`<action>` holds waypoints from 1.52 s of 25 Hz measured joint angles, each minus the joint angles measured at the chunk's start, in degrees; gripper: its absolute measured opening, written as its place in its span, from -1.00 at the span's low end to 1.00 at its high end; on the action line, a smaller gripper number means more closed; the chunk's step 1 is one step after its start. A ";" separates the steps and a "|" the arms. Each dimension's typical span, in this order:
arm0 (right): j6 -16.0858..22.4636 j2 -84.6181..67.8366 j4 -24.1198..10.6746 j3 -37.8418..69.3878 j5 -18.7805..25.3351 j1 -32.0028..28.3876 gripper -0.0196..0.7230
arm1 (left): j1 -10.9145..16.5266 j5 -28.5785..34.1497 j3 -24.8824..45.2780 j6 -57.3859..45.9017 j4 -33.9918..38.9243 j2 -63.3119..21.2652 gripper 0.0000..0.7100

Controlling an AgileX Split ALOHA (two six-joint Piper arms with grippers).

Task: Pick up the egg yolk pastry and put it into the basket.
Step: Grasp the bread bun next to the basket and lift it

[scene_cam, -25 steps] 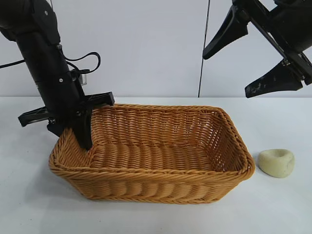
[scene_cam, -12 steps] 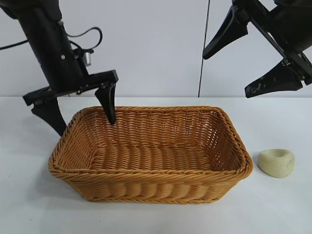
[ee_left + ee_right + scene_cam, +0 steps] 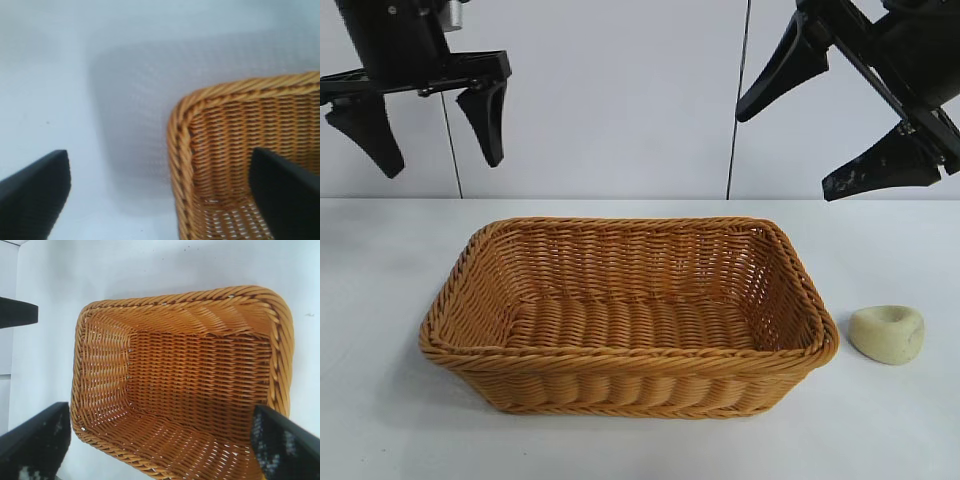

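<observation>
Grippers first: the left gripper (image 3: 428,125) hangs high above the basket's left end with its fingers spread wide and nothing between them. The right gripper (image 3: 840,125) is up high on the other side, jaws also wide apart and empty, tilted down toward the table.

Both wrist views look down on wicker; the left one catches just a corner of the basket (image 3: 186,150), and neither shows the target.

The egg yolk pastry (image 3: 887,333) sits on the white table (image 3: 380,400) just off the basket's (image 3: 620,365) right end, close to the rim but not touching it. So the task hasn't really started, and the right arm looks like the obvious one to do it.

How it'll handle, my guess: light, matte, probably soft and doughy, so not slippery but easy to squash or dent. It has a dimple on top, so I'd avoid pressing there and close gently across the rounded sides, low on the widest part, fingers straddling it from above.

Room-wise it's pretty friendly. Open table in front of, behind and to the right of the pastry, so fingers can come straight down. The only edge to mind is the braided rim next to it: a finger on that side could clip the wicker, and the lift needs to clear the sloping wall before moving over. The basket is empty, plenty of space to drop it.
</observation>
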 joint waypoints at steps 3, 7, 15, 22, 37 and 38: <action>0.00 0.00 0.00 0.00 0.00 0.00 0.92 | 0.63 0.05 0.66 0.35 0.01 -0.29 0.96; 0.00 0.00 0.00 0.00 0.00 0.00 0.92 | 0.63 0.05 4.34 1.38 0.01 -3.00 0.96; 0.00 0.00 0.00 0.00 0.00 0.00 0.92 | 0.63 0.05 19.25 3.27 0.01 -19.37 0.96; 0.00 0.00 0.00 0.00 0.00 0.00 0.92 | 0.63 0.21 38.61 4.24 0.01 -42.27 0.96; 0.00 0.00 0.00 0.00 0.00 0.00 0.92 | 0.63 -7.45 74.55 4.29 -0.04 -88.45 0.96; 0.00 0.00 0.00 0.00 0.00 0.00 0.92 | 0.63 -7.39 75.19 4.29 -0.04 -90.85 0.96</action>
